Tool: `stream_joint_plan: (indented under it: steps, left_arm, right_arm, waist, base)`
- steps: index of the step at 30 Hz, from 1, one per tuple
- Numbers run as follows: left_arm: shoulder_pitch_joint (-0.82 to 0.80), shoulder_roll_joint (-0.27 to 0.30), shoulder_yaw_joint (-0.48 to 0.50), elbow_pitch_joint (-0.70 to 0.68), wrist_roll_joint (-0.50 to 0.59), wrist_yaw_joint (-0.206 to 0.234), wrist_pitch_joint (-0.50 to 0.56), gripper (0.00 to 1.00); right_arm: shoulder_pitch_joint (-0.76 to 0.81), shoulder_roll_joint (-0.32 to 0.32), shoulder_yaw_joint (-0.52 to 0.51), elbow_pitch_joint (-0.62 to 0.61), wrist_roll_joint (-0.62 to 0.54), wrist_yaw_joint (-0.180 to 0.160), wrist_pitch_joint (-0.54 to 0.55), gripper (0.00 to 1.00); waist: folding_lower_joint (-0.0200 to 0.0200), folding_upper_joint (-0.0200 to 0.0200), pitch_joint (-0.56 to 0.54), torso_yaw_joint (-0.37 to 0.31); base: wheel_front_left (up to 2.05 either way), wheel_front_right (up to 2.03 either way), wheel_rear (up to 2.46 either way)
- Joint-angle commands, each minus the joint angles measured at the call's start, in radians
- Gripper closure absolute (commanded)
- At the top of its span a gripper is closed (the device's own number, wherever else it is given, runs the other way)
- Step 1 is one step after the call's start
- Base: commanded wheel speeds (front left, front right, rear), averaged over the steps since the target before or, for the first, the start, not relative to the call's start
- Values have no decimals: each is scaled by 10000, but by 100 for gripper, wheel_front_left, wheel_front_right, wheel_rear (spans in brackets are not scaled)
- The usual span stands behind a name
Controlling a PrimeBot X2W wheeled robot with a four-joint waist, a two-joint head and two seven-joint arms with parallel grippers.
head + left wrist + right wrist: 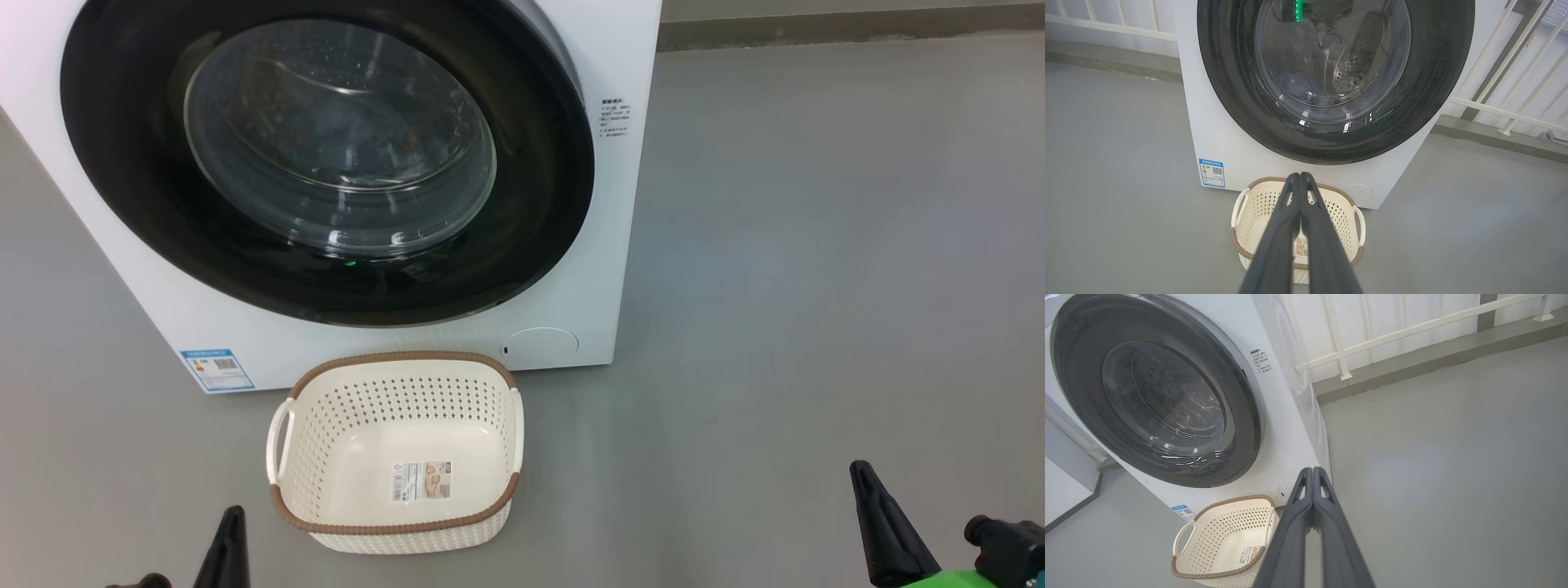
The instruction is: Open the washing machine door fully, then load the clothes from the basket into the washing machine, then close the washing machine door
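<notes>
Grey floor (775,286). Washing machine door (339,147): closed, far, ahead of both grippers. Basket (400,359): empty, near machine front, ahead of left gripper (1300,176), likely nearer arm. Left gripper, right gripper (1312,470): fingers pressed together, holding nothing.

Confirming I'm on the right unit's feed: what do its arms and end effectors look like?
The left end effector has two long, matte dark-grey fingers tapering to narrow tips, each with a small slot-like cutout near the tip. The right end effector looks the same. In the head view, a black knobbed part and a bright green patch sit beside the right one.
</notes>
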Motion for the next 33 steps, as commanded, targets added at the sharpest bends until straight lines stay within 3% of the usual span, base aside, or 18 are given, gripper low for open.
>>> stream_joint_plan:
  steps: [1,33]
  left_arm:
    - [-459,88,188,-150,-379,-82,55,100]
    - [-1001,-87,730,304,-4119,-401,885,100]
  right_arm:
    - [-471,-137,61,-157,435,3,57,100]
    - [-1104,-213,136,693,4256,6,541,100]
  waist:
    - [-2,0,1,-6]
    - [-2,0,25,-111]
  base:
    - [0,0,0]
    - [0,0,0]
